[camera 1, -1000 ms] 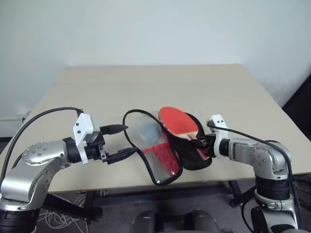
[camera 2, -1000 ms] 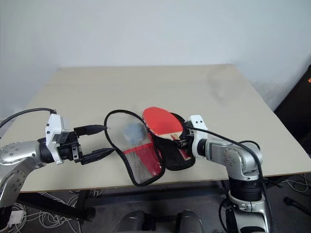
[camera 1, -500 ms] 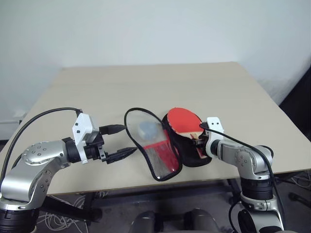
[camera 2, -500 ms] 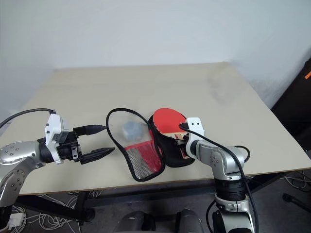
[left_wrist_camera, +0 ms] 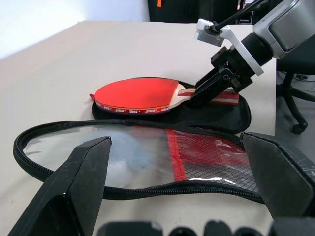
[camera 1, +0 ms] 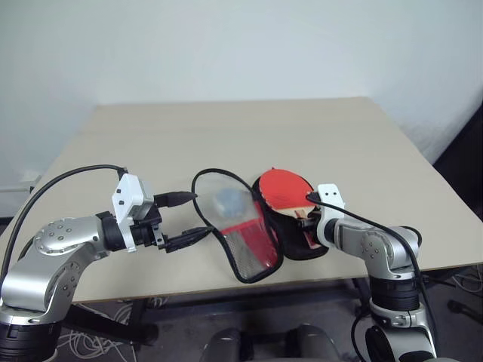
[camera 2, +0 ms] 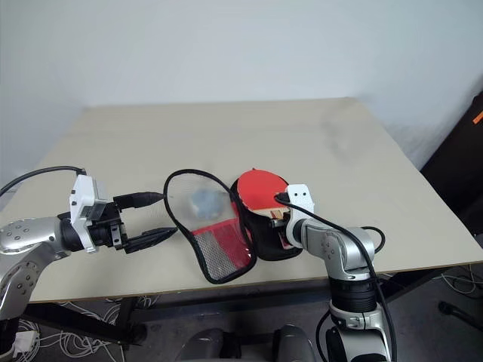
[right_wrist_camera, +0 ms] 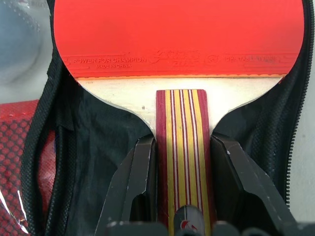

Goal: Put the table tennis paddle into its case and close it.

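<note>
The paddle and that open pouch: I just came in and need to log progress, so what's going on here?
The right gripper has its fingers on either side of the paddle handle and has laid the paddle on the black half of the open case. The see-through flap lies folded out on the table. The left gripper hovers open beside that flap, touching nothing. The case is not yet closed.

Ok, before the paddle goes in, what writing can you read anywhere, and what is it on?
"POWER FOR CHAMPION" over "MADE IN CHINA": embossed on the red rubber of the paddle, near its lower edge.
More embossed marks run along that same strip to the right: too faint to read.
Small white lettering repeats along the paddle's edge band in the left wrist view: "DHS".
Red label on the case: no legible text.
</note>
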